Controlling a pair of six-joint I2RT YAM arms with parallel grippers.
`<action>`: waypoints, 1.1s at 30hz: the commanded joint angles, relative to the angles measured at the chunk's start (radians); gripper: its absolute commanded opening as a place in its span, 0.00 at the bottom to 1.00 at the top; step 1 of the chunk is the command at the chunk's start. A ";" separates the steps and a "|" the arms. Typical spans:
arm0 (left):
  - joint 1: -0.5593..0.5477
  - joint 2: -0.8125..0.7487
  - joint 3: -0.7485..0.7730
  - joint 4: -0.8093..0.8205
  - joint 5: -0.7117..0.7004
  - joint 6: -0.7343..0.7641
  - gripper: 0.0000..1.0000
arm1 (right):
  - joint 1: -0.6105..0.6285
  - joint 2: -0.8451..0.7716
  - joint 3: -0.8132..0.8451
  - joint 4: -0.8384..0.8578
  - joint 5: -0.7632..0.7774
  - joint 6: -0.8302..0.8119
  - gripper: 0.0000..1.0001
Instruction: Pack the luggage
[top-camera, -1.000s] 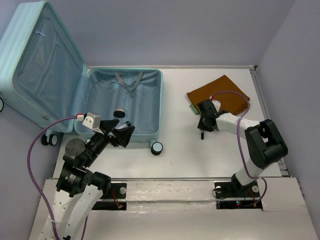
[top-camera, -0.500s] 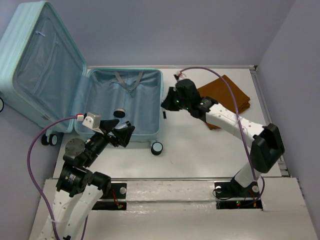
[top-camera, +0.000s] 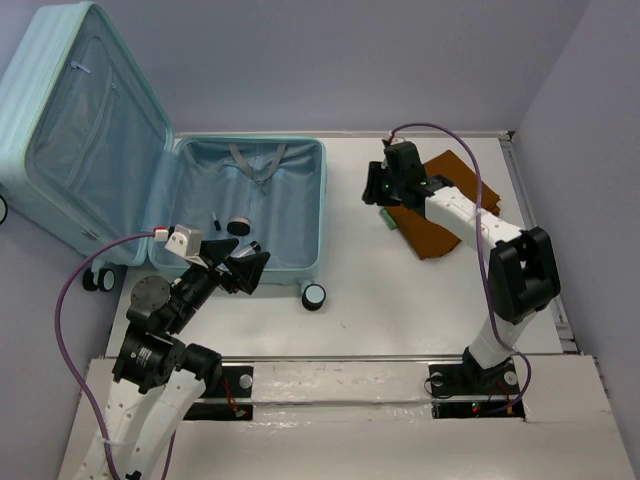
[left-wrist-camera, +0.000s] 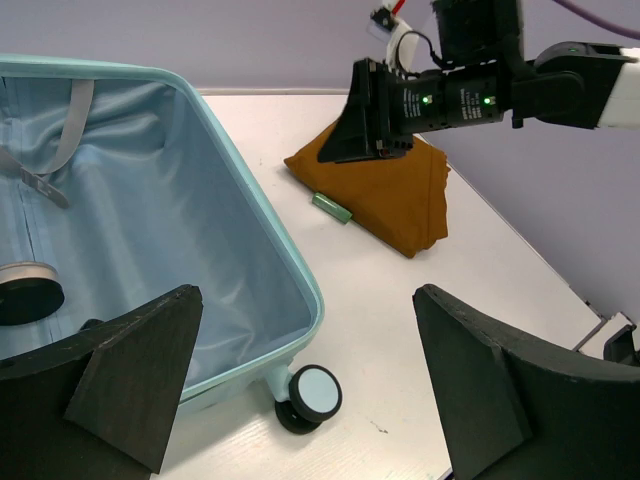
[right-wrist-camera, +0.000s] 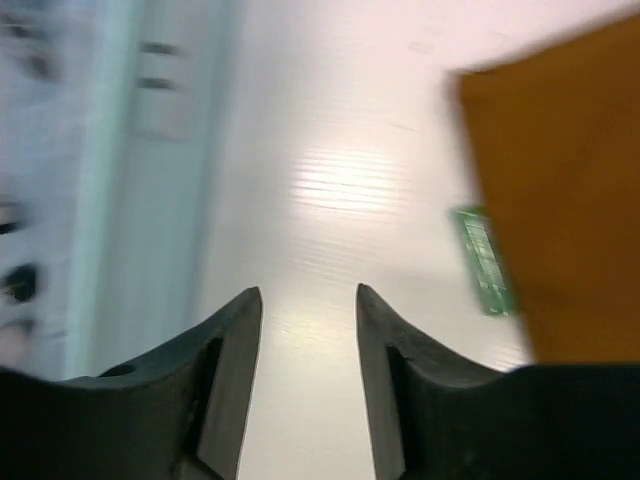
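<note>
Luggage (top-camera: 290, 232): lying open at the table's left, lid leaning back.
Right gripper (top-camera: 374, 188): now hovering at the brown cloth's (top-camera: 432, 236) left edge, pulled back from the luggage; jaws slightly parted, gripping nothing.
Left gripper (left-wrist-camera: 305, 300): still hanging spread wide.
Small black stick (top-camera: 214, 220): now lying inside the luggage.

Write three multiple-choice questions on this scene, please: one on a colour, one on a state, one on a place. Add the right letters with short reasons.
1. The folded cloth is: A) white; B) brown-orange; C) black.
2. The right pincer is: A) open and empty; B) shut on the cloth; C) shut, holding nothing.
3. The small green item lies: A) on top of the cloth; B) on the table, at the cloth's edge; C) in the right pincer.
Answers: 1 B, seen in every view; 2 A, bare table shows between its fingers; 3 B, the left wrist view shows it there.
</note>
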 joint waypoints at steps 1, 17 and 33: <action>-0.002 0.016 -0.007 0.053 0.022 0.005 0.99 | -0.055 0.050 0.032 -0.133 0.143 -0.164 0.45; -0.001 0.020 -0.007 0.050 0.016 0.005 0.99 | -0.095 0.300 0.159 -0.221 0.317 -0.276 0.36; -0.001 0.020 -0.007 0.052 0.016 0.005 0.99 | -0.104 0.351 0.122 -0.227 0.211 -0.244 0.28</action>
